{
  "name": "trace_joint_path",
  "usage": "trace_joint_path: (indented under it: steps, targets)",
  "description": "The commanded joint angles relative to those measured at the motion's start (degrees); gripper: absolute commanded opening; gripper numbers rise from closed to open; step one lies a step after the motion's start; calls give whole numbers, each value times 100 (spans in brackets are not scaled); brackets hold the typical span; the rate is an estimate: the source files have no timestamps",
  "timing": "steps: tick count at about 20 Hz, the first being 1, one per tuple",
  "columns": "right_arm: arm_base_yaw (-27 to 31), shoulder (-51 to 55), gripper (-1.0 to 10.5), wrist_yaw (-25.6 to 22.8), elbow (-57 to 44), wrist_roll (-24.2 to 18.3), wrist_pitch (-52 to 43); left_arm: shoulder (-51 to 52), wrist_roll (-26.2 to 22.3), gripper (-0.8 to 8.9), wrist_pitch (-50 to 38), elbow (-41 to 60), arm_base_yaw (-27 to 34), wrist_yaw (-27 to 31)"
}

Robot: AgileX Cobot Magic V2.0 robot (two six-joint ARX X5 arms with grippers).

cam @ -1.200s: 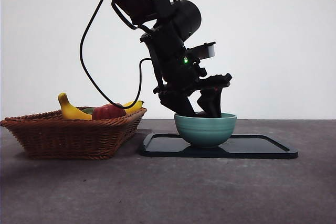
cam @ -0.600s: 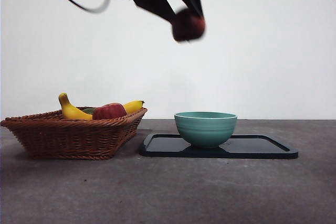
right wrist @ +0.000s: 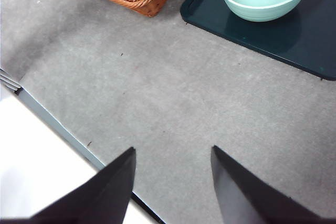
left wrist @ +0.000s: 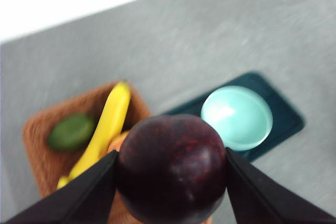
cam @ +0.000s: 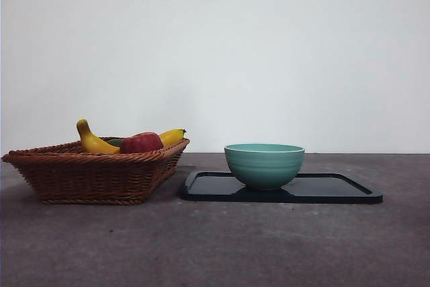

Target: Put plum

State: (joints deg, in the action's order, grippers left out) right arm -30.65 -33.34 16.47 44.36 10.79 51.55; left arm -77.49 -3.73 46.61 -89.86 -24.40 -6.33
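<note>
plum (left wrist: 172, 169), dark and glossy, sits clamped between the jaws of the left pincer (left wrist: 171, 174), high in the air over the basket (cam: 94, 169) that holds a banana (left wrist: 105, 127), an apple (cam: 141, 143) and a green fruit (left wrist: 70, 131). beside the basket a green bowl (cam: 264, 165) stands on a dark tray (cam: 336, 189). right pincer (right wrist: 172, 182) hangs spread and empty above the table (right wrist: 157, 93).

plum (left wrist: 172, 167): dark maroon, glossy
bowl (cam: 264, 165): pale teal
tray (cam: 336, 189): dark blue-black
basket (cam: 87, 176): woven brown
banana (left wrist: 106, 125): yellow
</note>
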Motion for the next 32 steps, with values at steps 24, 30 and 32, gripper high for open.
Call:
trace_joint_path:
  steps: [24,30,32]
  targets:
    - [-33,-13,229,2,28,85,-50,-1246,-15,249,-4417,4054,807,-9]
    - [-33,-13,229,0,28,83,-52,-1377,-9,329,-4476,4054,804,-9]
    - [-33,-13,229,-2,28,81,-55,-1377,4,380,-4468,4054,804,-9]
